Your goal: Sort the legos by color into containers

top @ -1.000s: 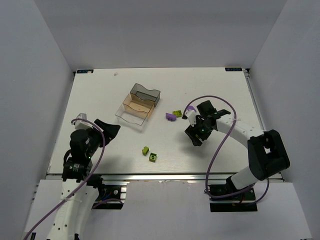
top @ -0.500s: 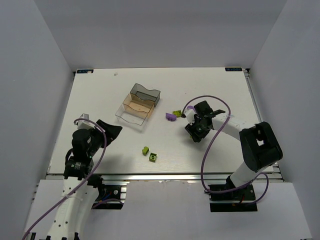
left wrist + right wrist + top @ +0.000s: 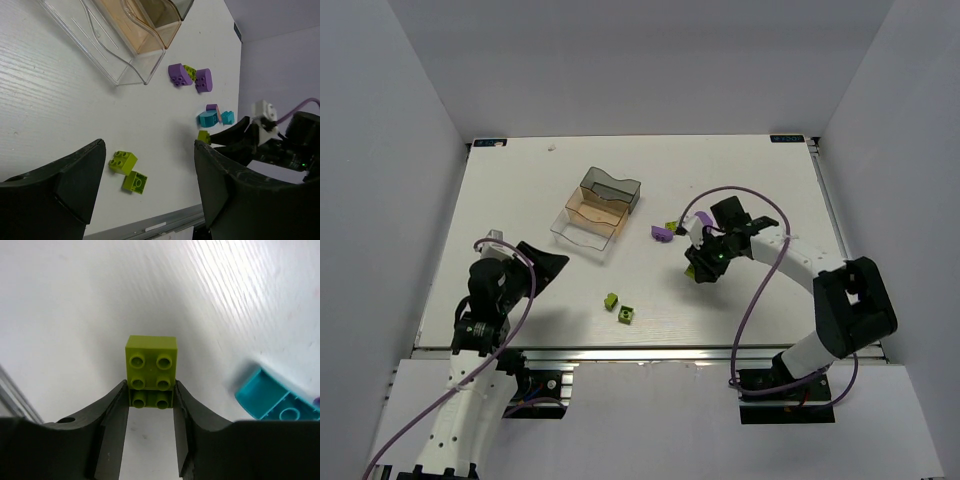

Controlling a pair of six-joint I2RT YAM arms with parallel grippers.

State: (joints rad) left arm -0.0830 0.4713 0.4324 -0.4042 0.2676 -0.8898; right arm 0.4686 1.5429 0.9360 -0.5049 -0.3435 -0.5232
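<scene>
Right claw [image 3: 151, 402]: clamped on a small lime green studded plastic brick [image 3: 151, 365]. Both black fingers [image 3: 112, 415] press on the sides of its near half, and the far half sticks out past the tips.
Held brick's place: over the right part of the white tabletop [image 3: 520, 200], well apart from the trays. Whether it rests on the surface or is lifted, I cannot tell.
Beside the held brick: a cyan plastic brick [image 3: 272, 399] lies near it on the right of the right wrist view, not touching it.
Left claw [image 3: 149, 146]: fingers spread wide with nothing between them, hovering over the near left part of the tabletop.
Trays: a clear transparent plastic tray [image 3: 100, 45], an orange-tinted transparent tray [image 3: 150, 25] and a smoky grey transparent tray [image 3: 620, 186] adjoin in a row at mid tabletop, the clear one nearest the arms.
Bricks right of the trays: two purple studded bricks [image 3: 177, 75] with a small lime piece [image 3: 190, 72] wedged between them.
Bricks by the near edge: two lime green bricks [image 3: 122, 162] lie close to each other, between the two arms.
</scene>
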